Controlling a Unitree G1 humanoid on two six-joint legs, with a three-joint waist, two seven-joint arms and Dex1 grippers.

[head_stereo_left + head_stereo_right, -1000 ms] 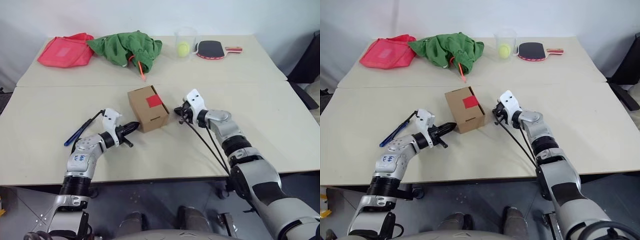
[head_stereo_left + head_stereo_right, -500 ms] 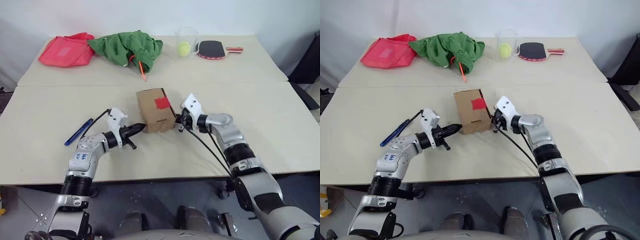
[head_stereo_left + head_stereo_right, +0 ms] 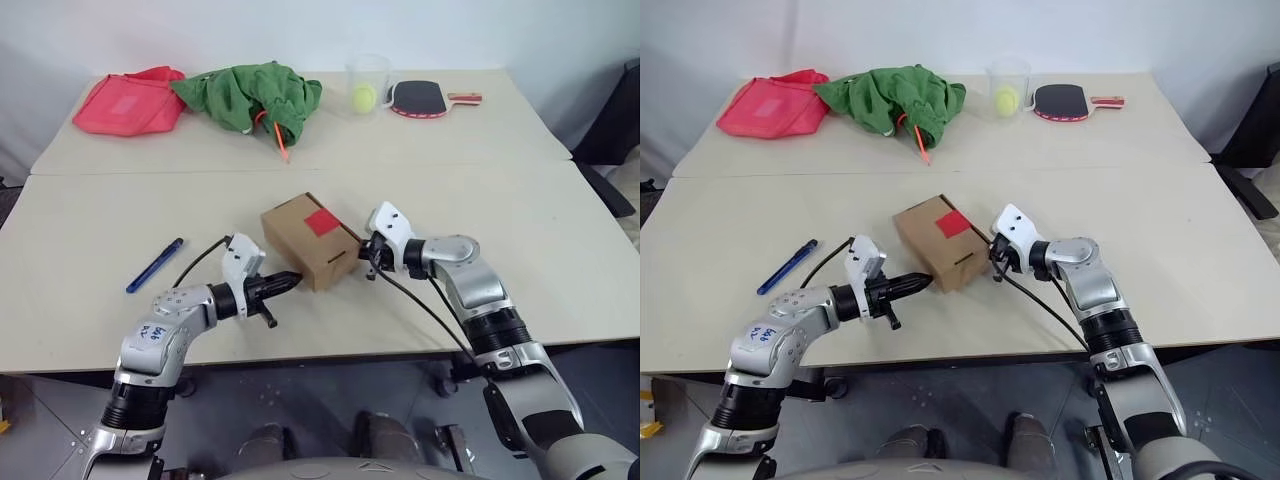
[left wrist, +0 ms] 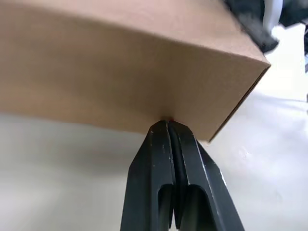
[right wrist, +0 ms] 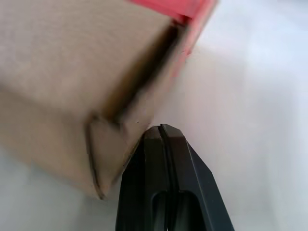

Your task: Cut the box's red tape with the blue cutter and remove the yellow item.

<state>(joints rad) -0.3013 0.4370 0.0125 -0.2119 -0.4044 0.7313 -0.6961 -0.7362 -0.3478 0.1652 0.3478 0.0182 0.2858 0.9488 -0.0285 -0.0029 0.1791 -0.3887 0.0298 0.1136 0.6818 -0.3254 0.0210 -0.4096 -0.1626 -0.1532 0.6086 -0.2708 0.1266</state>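
Both arms have pulled back toward the robot, and the box (image 3: 310,239) has come with them, sliding nearer the front edge of the counter (image 3: 560,230) and turning so a corner faces forward. It sits flat between the two tools, closed, with the red tape (image 3: 322,222) on its top.

The left tool (image 3: 293,281) has its fingers pressed together, and the tip touches the near left side of the box. The right tool (image 3: 366,259) has its fingers pressed together too, with the tip right at the box's right end, by a flap edge. Neither one is pinching anything.

The blue cutter (image 3: 154,265) lies on the counter, well apart from the box on the left.

At the back lie a pink bag (image 3: 130,101), a green cloth (image 3: 247,92), a clear cup (image 3: 369,84) with a ball, and a paddle (image 3: 420,97).
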